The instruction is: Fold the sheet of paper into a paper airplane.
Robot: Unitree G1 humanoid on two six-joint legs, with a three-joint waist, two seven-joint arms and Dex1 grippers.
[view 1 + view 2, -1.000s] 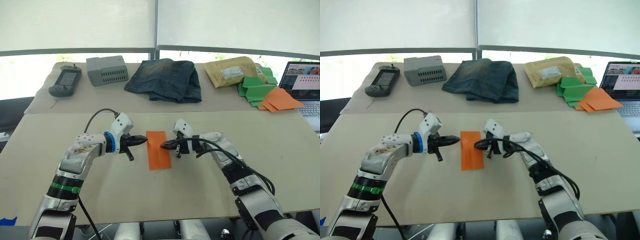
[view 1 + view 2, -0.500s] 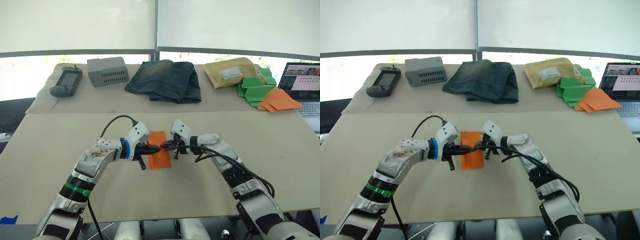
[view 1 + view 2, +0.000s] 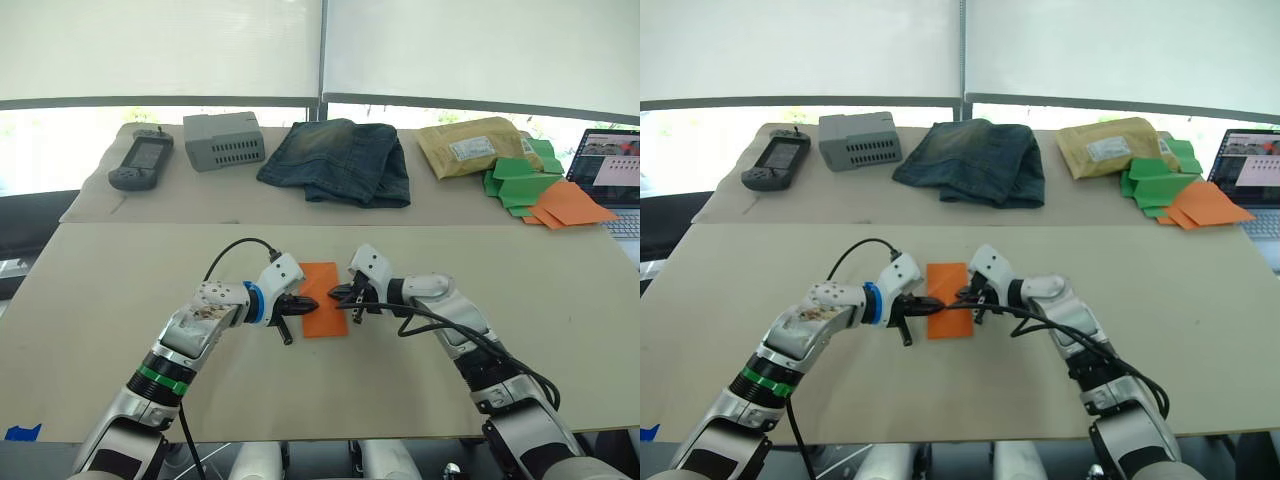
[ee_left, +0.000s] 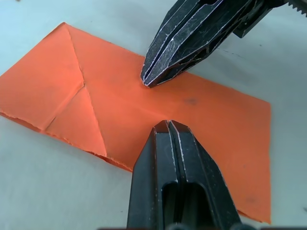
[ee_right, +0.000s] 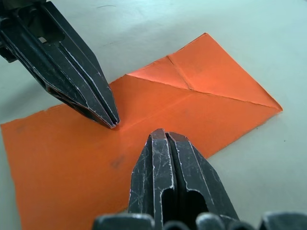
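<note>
The sheet of paper point(image 3: 320, 278) lies flat on the near table between my arms, as an orange rectangle. In the wrist views, creased corner flaps show at one end of the paper point(image 4: 72, 96). My left gripper point(image 3: 314, 301) is shut, and its tip rests on the middle of the sheet. My right gripper point(image 3: 336, 297) is shut too, with its tip on the paper a short way from the left one. The two tips point at each other, seen in the left wrist view as left gripper point(image 4: 167, 125) and right gripper point(image 4: 148, 81). Nothing sits between either pair of fingers.
On the far table lie a handheld device point(image 3: 140, 160), a grey box point(image 3: 224, 140), folded jeans point(image 3: 338, 160), a padded envelope point(image 3: 470, 145) and a pile of green and orange paper pieces point(image 3: 540, 190). A laptop point(image 3: 612, 175) stands at the far right.
My left gripper moved right from beside the paper onto its middle, meeting the right gripper's tip. The right gripper stayed on the sheet. The camera shifted a little.
</note>
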